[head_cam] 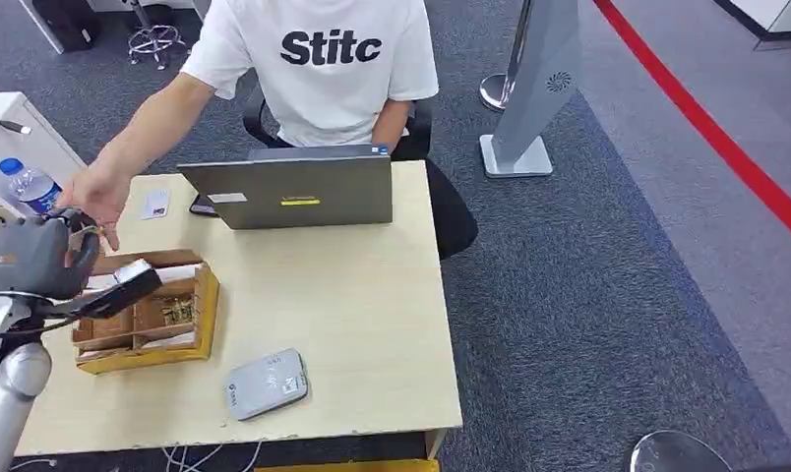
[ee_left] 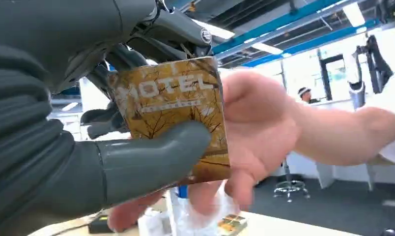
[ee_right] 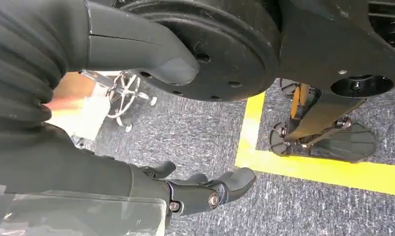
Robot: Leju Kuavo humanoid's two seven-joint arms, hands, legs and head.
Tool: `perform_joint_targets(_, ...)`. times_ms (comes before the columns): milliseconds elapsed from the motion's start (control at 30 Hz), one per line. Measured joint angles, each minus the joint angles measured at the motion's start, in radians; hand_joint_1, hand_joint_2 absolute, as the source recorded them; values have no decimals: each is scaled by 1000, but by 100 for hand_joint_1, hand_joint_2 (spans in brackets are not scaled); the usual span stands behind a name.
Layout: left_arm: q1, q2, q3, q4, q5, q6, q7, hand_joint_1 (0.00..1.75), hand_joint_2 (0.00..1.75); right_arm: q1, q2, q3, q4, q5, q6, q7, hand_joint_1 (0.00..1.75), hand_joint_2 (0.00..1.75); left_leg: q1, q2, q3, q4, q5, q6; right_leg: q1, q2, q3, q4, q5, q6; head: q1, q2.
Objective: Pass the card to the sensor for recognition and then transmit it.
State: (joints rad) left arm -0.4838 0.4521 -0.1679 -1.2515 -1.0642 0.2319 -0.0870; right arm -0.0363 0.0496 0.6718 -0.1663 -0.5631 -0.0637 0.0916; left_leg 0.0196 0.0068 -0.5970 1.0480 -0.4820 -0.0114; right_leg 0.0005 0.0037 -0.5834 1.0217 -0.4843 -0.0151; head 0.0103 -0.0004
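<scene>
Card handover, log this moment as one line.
left robot hand: holds hotel card | person's hand: at card | right robot hand: holds nothing | sensor: on table

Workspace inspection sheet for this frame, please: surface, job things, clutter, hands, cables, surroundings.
Surface: light wooden table, bare across its middle.
Job's things: hotel card held by the left hand, thumb across its face; a person's hand is behind the card. Grey sensor lies flat near the table's front edge. Wooden card box sits at the table's left.
Clutter: laptop, water bottle, small white card.
Hands: left holds the card; right hand hangs over the floor, holding nothing, fingers loosely curled.
Cables: white leads hang below the front edge.
Surroundings: seated person in a white shirt, grey carpet, red barrier belt, grey stand.
</scene>
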Motion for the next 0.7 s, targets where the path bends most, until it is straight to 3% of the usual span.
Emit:
perform_joint_targets(200, -93, -3, -22, 169, -7, 23, 4, 175, 175, -3, 0, 5, 0, 7, 2, 3, 0, 175, 0, 4, 0, 0, 0, 0, 0, 4, -1, 0, 0, 0, 0, 0)
perform_joint_targets(400, -113, -8, -26, 225, -5, 29, -3, 175, 175, -4, 0, 6, 0, 7, 2, 6, 0, 175, 0, 8, 0, 0, -2, 0, 0, 8, -2, 0, 0, 0, -1, 0)
perform_joint_targets(433, -114, -9, -27, 230, -5, 29, -3, 159, 175, -4, 0, 6, 0, 7, 2, 6, 0, 175, 0, 9, 0, 0, -2, 0, 0, 9, -2, 0, 0, 0, -1, 0)
perform_joint_targets(467, -115, -10, -27, 234, -5, 30, -3, 42, 175, -4, 0, 6, 0, 7, 2, 6, 0, 175, 0, 9, 0, 0, -3, 0, 0, 9, -2, 0, 0, 0, 0, 0)
perform_joint_targets(500, -115, -11, -28, 238, -4, 30, -3, 0, 175, -4, 0, 6, 0, 7, 2, 6, 0, 175, 0, 9, 0, 0, -3, 0, 0, 9, -2, 0, 0, 0, 0, 0)
perform_joint_targets(600, -109, -16, -29, 239, 36, 50, -16, 0, 175, -4, 0, 6, 0, 4, 2, 7, 0, 175, 0, 9, 0, 0, -3, 0, 0, 9, -2, 0, 0, 0, -1, 0)
perform_joint_targets(700, -42, -47, -7, 167, 198, 85, -90, 0, 175, -3, 0, 6, 0, -29, -3, 9, 0, 175, -1, 9, 0, 0, -4, 1, 0, 8, -2, 0, -1, 0, -1, 0)
